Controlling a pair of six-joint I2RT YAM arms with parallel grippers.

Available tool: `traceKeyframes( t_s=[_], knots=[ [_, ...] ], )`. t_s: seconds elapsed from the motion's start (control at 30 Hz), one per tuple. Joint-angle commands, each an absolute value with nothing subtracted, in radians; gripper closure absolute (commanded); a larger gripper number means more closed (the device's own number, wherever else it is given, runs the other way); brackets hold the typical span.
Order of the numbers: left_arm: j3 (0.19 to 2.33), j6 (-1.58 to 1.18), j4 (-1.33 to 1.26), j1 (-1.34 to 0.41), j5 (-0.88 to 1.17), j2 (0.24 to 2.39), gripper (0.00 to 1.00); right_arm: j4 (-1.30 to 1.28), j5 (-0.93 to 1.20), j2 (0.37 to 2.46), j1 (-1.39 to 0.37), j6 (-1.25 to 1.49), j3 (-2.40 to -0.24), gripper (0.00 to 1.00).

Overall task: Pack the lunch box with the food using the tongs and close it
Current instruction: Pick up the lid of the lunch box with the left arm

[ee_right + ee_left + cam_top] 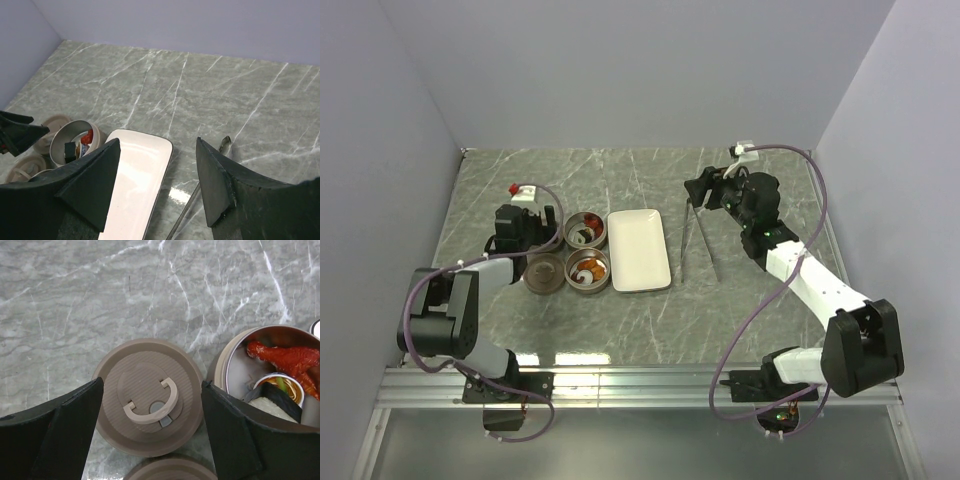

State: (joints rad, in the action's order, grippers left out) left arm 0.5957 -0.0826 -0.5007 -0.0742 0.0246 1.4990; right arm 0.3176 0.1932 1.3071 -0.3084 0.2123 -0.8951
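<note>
The lunch box is two round tins (585,230) (588,268) standing open with orange and red food (285,357) inside. One handled lid (150,395) lies flat on the table left of the far tin (227,365). My left gripper (151,382) is open and hovers above it, with the fingertips a little way over the lid. A second lid (545,272) lies nearer the arm. The tongs (698,245) lie on the table right of the tray. My right gripper (703,190) hovers open over their far end with nothing between its fingers.
A white rectangular tray (638,250) with nothing on it lies between the tins and the tongs. Pale lavender-grey walls close the table in at the back and on both sides.
</note>
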Motion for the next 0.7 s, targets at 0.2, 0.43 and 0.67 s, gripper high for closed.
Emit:
traceKeyframes(
  t_s=[0.2, 0.43, 0.67],
  knots=[
    [0.626, -0.101, -0.425, -0.075, 0.025, 1.463, 0.18, 0.356, 0.213, 1.301, -0.299, 0.222, -0.914, 0.31],
    [0.635, -0.114, -0.365, -0.098, -0.040, 1.471, 0.21, 0.342, 0.232, 1.331, -0.301, 0.226, -0.939, 0.31],
    [0.661, -0.101, -0.344, -0.113, -0.057, 1.520, 0.22, 0.334, 0.235, 1.341, -0.301, 0.229, -0.946, 0.31]
  ],
)
